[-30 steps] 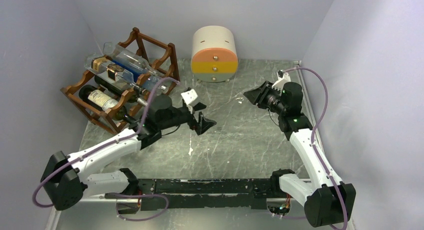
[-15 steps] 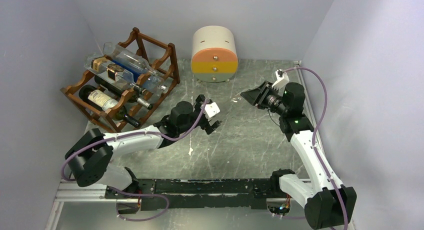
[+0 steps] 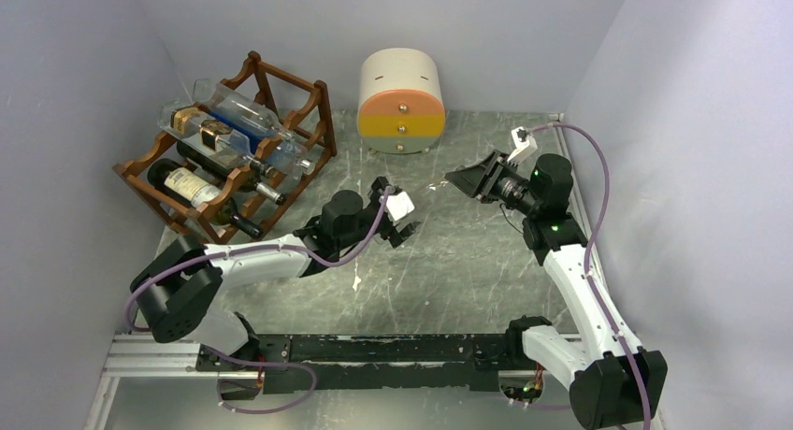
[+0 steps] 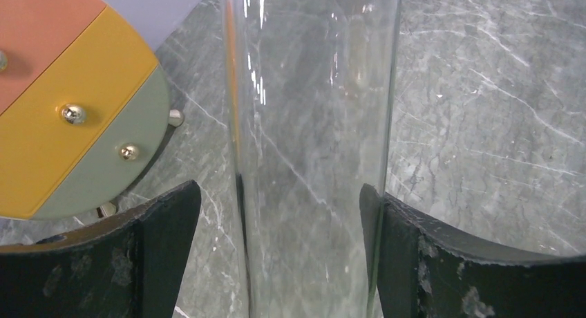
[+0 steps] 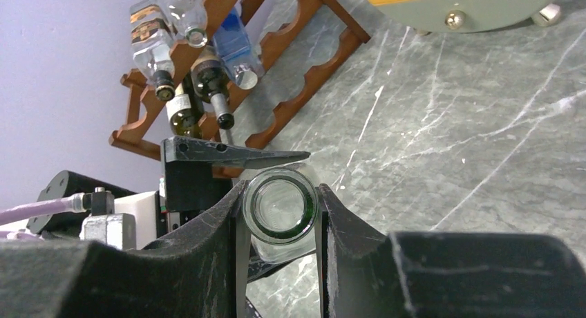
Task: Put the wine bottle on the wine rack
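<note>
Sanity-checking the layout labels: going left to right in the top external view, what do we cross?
wine rack → left gripper → right gripper. Drawer box left out: it spans the same columns as the left gripper.

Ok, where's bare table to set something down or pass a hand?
Bare: table between the base rail and the clear bottle, and right of the drawer box. Crowded: the wine rack corner; centre, around the bottle.

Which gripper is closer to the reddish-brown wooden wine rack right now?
Left. The left gripper sits a short way right of the wine rack, jaws open around the clear glass bottle. The right gripper is farther right, clamped on that bottle's mouth.
</note>
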You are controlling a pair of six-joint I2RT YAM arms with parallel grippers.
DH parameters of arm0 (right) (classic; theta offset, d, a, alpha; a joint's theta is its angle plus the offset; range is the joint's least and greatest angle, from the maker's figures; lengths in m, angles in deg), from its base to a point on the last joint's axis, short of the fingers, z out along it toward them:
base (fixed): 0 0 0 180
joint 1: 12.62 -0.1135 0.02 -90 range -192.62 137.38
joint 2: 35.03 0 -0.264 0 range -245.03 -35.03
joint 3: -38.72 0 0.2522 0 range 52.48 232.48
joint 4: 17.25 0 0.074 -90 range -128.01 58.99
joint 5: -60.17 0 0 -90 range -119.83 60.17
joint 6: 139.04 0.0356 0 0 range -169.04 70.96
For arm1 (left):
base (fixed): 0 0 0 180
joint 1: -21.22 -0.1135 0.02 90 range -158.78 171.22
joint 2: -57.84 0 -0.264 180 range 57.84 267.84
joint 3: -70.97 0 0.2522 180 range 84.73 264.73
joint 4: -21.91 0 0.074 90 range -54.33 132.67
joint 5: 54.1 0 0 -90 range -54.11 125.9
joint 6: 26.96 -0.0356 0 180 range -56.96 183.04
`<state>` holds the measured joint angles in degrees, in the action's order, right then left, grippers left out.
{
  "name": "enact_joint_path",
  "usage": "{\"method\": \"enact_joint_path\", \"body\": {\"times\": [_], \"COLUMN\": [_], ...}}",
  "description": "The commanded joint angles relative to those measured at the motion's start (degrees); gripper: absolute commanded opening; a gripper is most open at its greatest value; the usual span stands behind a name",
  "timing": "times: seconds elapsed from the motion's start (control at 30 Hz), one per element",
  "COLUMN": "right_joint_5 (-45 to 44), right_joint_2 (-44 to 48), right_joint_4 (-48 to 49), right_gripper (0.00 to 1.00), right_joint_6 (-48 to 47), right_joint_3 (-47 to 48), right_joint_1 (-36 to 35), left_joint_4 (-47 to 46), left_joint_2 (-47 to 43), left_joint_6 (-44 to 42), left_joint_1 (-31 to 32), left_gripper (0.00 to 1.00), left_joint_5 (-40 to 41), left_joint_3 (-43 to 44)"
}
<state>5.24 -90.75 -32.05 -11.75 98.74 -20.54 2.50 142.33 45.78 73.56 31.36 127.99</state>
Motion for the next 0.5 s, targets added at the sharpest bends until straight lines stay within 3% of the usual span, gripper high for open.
{"method": "enact_joint_path", "body": {"times": [0.0,0.1,0.17,0.23,0.27,0.33,0.47], "right_joint_5": [6.2,6.8,7.0,6.5,6.0,6.4,5.9], "right_joint_2": [1.0,1.0,0.7,0.6,0.7,0.7,0.4], "right_joint_4": [4.0,1.1,-2.2,-5.8,-7.5,-9.2,-13.1], "right_gripper": [0.00,0.02,0.17,0.36,0.45,0.61,0.72], "right_joint_6": [1.3,-1.5,-4.4,-7.4,-8.9,-11.2,-16.9], "right_joint_3": [1.3,2.1,3.4,4.8,5.6,6.9,10.4], "right_joint_1": [0.1,0.1,0.1,0.1,0.1,-0.1,-1.0], "left_joint_4": [-3.5,-3.6,-3.6,-3.6,-2.7,-1.7,0.6], "left_joint_2": [0.8,0.8,-0.1,-1.1,-1.6,-2.7,-5.6], "left_joint_6": [-1.9,-3.1,-4.5,-7.0,-8.7,-13.8,-27.2], "left_joint_1": [0.3,0.2,0.2,0.2,0.2,0.2,0.2], "left_gripper": [0.87,0.74,0.53,0.17,0.08,0.07,0.07], "left_joint_5": [0.3,1.9,1.9,2.2,2.3,2.0,1.1], "left_joint_3": [2.1,2.8,2.8,2.7,3.0,3.0,2.8]}}
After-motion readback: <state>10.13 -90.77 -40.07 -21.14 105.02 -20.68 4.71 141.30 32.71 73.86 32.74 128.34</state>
